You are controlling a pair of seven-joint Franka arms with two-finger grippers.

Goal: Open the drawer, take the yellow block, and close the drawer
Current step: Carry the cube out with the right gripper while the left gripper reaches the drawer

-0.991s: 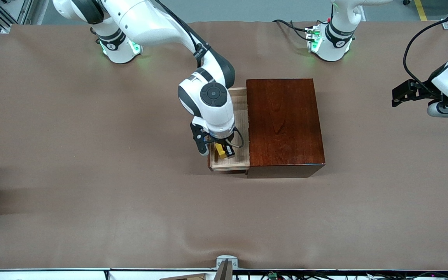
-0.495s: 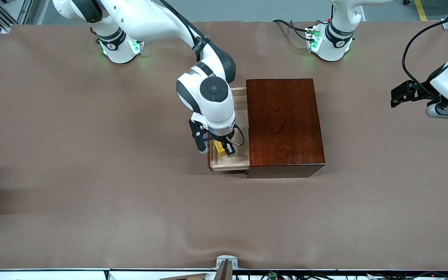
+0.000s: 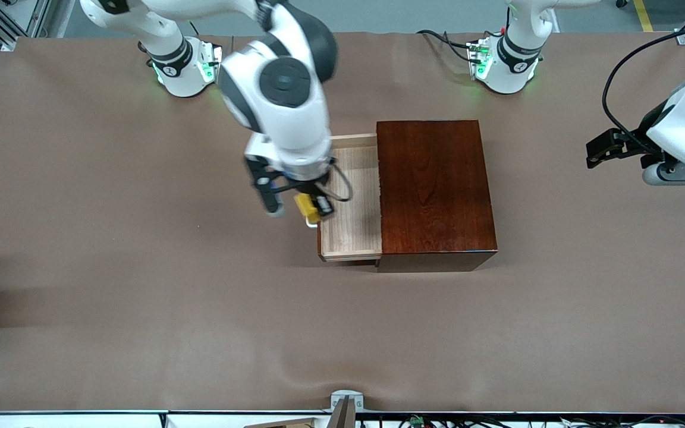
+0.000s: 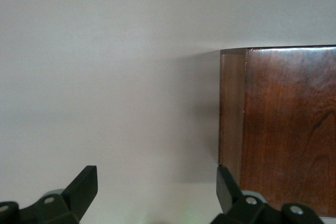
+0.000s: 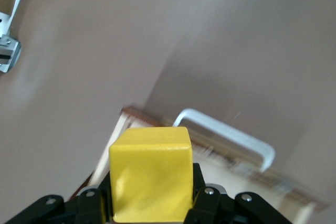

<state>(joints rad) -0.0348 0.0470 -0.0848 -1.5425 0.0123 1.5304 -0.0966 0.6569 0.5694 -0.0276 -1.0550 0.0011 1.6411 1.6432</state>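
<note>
The mahogany box stands mid-table with its pale-wood drawer pulled open toward the right arm's end; the tray looks empty. My right gripper is shut on the yellow block and holds it in the air over the drawer's front edge and white handle. In the right wrist view the yellow block sits between the fingers, with the white handle below it. My left gripper is open and empty, waiting above the table at the left arm's end; its view shows the box's corner.
The brown table cover spreads wide around the box. The two arm bases stand along the table's edge farthest from the front camera. A small metal bracket sits at the nearest edge.
My right gripper has risen out of the drawer with the yellow block and shifted toward the right arm's end, over the drawer's front. The left arm drifted slightly.
</note>
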